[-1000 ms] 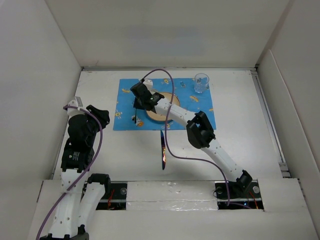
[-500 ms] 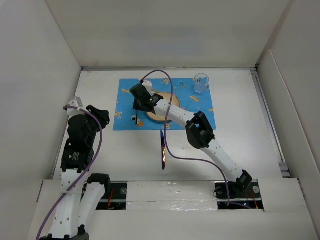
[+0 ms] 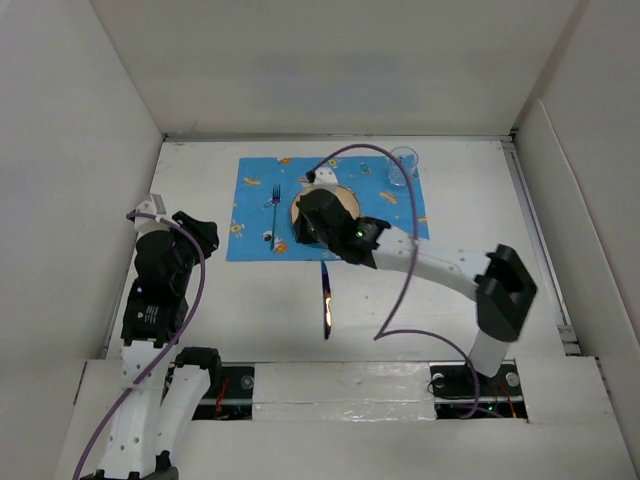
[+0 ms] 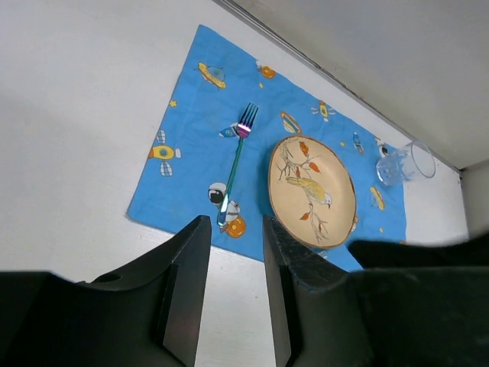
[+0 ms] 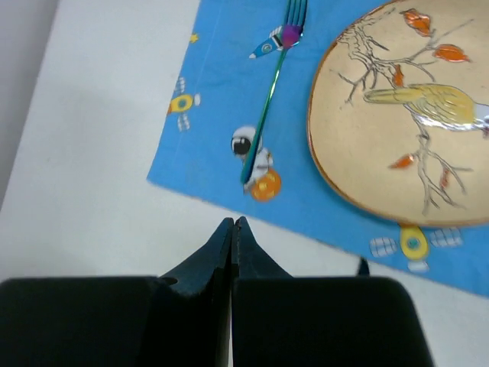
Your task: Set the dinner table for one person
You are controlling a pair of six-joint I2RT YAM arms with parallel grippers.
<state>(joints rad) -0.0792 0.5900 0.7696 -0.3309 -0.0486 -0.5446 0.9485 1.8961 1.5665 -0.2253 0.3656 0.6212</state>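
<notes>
The white dinner table (image 3: 480, 260) carries a blue cartoon placemat (image 3: 405, 215). On the mat a tan bird plate (image 3: 335, 197) sits in the middle. An iridescent fork (image 3: 274, 210) lies left of the plate, tines pointing away. A clear glass (image 3: 403, 165) stands at the mat's far right corner. A knife (image 3: 326, 298) lies on bare table in front of the mat. My right gripper (image 5: 233, 222) is shut and empty, up in the air by the plate. My left gripper (image 4: 233, 229) is open and empty, at the left, away from the mat.
Upright white panels border the table on the left, back and right. The right arm's elbow (image 3: 505, 285) sticks out over the right half of the table. A purple cable loops from the right wrist over the plate and mat.
The right gripper has let go of the fork, which now lies on the mat left of the plate. It has pulled back toward me and shut. Its elbow swung right. The left arm is still.
</notes>
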